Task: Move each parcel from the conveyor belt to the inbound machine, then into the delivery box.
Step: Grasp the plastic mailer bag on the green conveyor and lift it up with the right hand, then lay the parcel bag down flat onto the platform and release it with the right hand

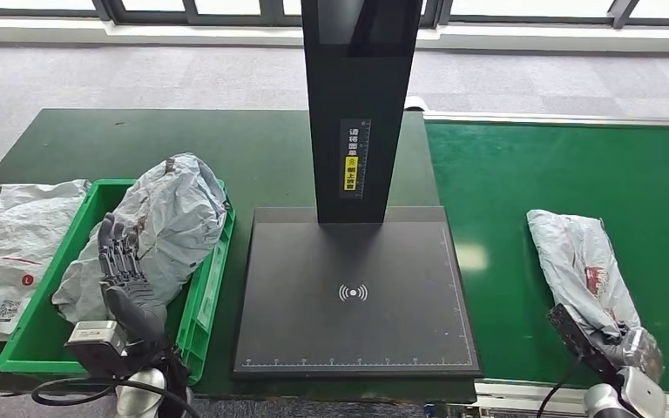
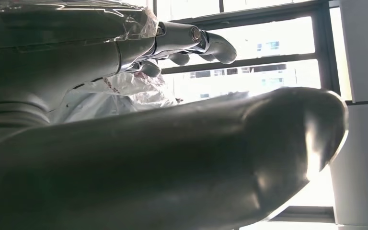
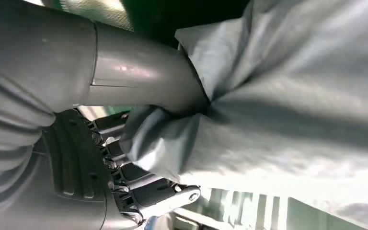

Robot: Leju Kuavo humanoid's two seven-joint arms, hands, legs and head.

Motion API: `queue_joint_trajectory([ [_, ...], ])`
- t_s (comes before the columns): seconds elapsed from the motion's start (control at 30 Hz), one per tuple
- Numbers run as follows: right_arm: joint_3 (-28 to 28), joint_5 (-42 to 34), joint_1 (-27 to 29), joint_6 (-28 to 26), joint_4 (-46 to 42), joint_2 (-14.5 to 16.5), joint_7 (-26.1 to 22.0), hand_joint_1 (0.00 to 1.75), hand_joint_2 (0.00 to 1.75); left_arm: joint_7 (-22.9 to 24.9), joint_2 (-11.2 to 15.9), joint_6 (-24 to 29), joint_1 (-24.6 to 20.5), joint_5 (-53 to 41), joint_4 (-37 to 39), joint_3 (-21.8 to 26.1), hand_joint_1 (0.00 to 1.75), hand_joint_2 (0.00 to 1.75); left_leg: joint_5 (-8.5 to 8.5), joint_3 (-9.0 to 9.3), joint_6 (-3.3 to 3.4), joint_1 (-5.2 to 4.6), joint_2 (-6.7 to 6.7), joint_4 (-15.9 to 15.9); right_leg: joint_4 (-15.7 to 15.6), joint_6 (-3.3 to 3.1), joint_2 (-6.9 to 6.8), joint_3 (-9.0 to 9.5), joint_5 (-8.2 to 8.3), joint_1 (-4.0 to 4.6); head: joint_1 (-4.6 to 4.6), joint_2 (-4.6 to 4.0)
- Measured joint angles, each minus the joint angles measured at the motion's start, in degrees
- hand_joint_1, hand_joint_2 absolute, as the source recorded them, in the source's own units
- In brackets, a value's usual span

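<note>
From the head view we see the black scanner plate (image 1: 354,292) with its upright post, and we place everything by it. To the right of the plate, on the green belt (image 1: 523,218), lies a grey parcel (image 1: 582,270); our right hand (image 1: 594,341) grips its near end. To the left of the plate sits a green box (image 1: 209,287) holding another grey parcel (image 1: 170,222), and our left hand (image 1: 122,270) hovers over that one with its fingers (image 1: 113,244) stretched out and apart, holding nothing. Further left of the box rest white bags (image 1: 9,239).

In the left wrist view the thumb fills the frame, the fingers (image 2: 206,40) reach forward uncurled, and crinkled bag film (image 2: 124,86) shows beyond them. Nothing is clasped.

In the right wrist view the thumb presses into the parcel (image 3: 292,96) while the fingers (image 3: 139,187) curl under a bunched fold of the wrapping.

We judge the risk to lie in that grasp: it takes only loose film at one end, so on lifting the parcel may sag, swing, or slip free before reaching the plate. It could also strike the post, or land off the plate's marked area. The left hand, if lowered, might snag the boxed parcel.
</note>
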Motion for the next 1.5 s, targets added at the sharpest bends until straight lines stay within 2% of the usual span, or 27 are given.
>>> queue_joint_trajectory([
  [0.17,0.02,-5.08,0.33,-5.86,-3.91,2.53,-7.73,1.75,1.75,-0.01,-0.15,0.68,1.60,-0.77,-1.71,0.55,0.00,0.00,0.02,-0.06,-0.01,0.00,-0.05,0.00,0.03,-0.01,-0.04,-0.07,0.00,-0.01,-0.01,0.00],
  [0.3,1.98,-12.12,3.79,-9.97,-14.55,6.67,-15.51,1.75,1.75,-0.15,-0.51,0.91,2.57,-0.88,-2.84,1.03,0.00,0.00,0.02,-0.10,-0.02,0.00,-0.05,0.00,0.04,-0.03,-0.04,-0.10,-0.02,0.00,0.00,0.00],
  [0.57,17.29,-15.84,15.48,-14.09,-41.60,15.64,-18.17,1.75,1.75,-0.20,-0.93,0.68,3.08,-0.61,-3.52,1.36,0.00,0.00,0.01,-0.18,-0.03,0.04,-0.06,-0.04,0.06,-0.10,-0.06,-0.22,-0.10,0.03,-0.02,0.00],
  [0.77,27.51,-13.50,21.93,-11.27,-53.94,19.80,-16.53,1.75,1.75,-0.20,-1.20,-0.57,3.07,-0.60,-3.46,1.38,0.00,0.00,0.01,-0.21,-0.03,0.04,-0.05,-0.04,0.06,-0.11,-0.05,-0.25,-0.12,0.02,0.00,0.00],
  [0.9,32.92,-12.48,25.01,-7.24,-58.73,21.10,-14.32,1.75,1.75,-0.04,-1.52,-1.90,2.99,-0.63,-3.33,1.38,0.00,0.00,0.00,-0.21,-0.03,0.03,-0.04,-0.04,0.04,-0.11,-0.05,-0.26,-0.11,0.01,-0.01,0.00],
  [1.1,37.77,-14.79,28.79,-1.77,-62.46,21.52,-12.72,1.75,1.75,0.73,-1.84,-3.57,1.70,-0.86,-2.20,1.38,0.00,0.00,0.00,-0.20,-0.03,0.02,-0.03,-0.04,0.04,-0.11,-0.05,-0.27,-0.11,0.01,-0.02,0.00],
  [1.5,40.46,-16.03,30.40,0.38,-64.21,21.52,-12.42,1.75,1.75,0.90,-2.02,-3.81,0.89,-0.88,-1.03,1.38,0.00,0.00,0.00,-0.20,-0.04,0.03,0.02,-0.04,0.04,-0.11,-0.04,-0.29,-0.11,0.01,-0.01,0.00],
])
